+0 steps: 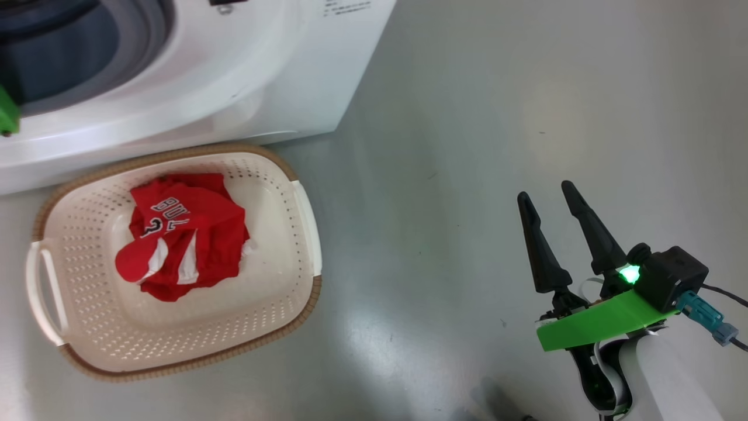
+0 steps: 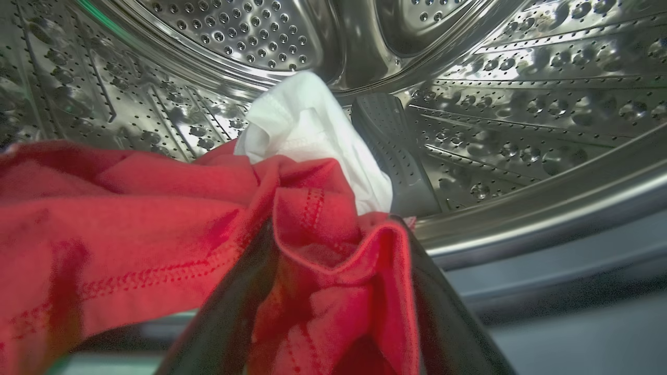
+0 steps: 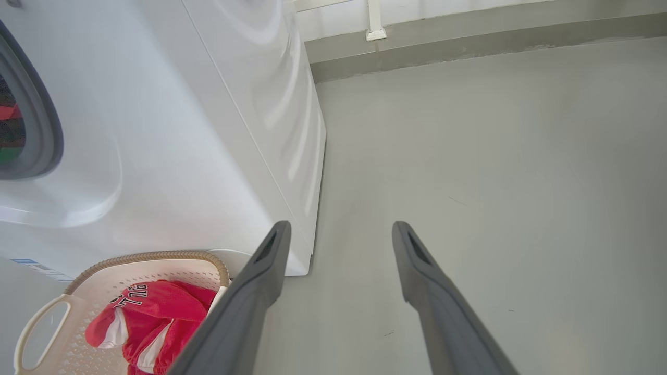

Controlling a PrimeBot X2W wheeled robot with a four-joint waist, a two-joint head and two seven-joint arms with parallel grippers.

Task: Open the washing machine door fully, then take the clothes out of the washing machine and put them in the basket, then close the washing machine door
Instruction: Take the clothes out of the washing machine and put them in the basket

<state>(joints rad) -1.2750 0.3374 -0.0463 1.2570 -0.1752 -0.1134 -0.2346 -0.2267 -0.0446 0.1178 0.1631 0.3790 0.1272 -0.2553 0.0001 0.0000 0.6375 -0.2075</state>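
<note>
My left gripper [image 2: 333, 234] is inside the steel drum [image 2: 521, 104] of the washing machine [image 1: 234, 88], shut on a fold of the red clothes [image 2: 130, 219]. A white piece [image 2: 312, 125] lies just behind that fold. The cream basket [image 1: 310, 234] stands on the floor in front of the washer, and a red garment with white lettering [image 1: 187, 234] lies in it. My right gripper [image 1: 544, 190] hangs open over bare floor to the right of the basket, nothing between its fingers. The right wrist view shows the basket [image 3: 47, 317] at lower left. The washing machine door is out of view.
A grey drum paddle [image 2: 396, 156] stands behind the white piece. The grey rubber gasket [image 2: 573, 260] runs below the drum's lip. Smooth grey floor [image 1: 526, 105] spreads right of the washer as far as a wall base [image 3: 469, 36].
</note>
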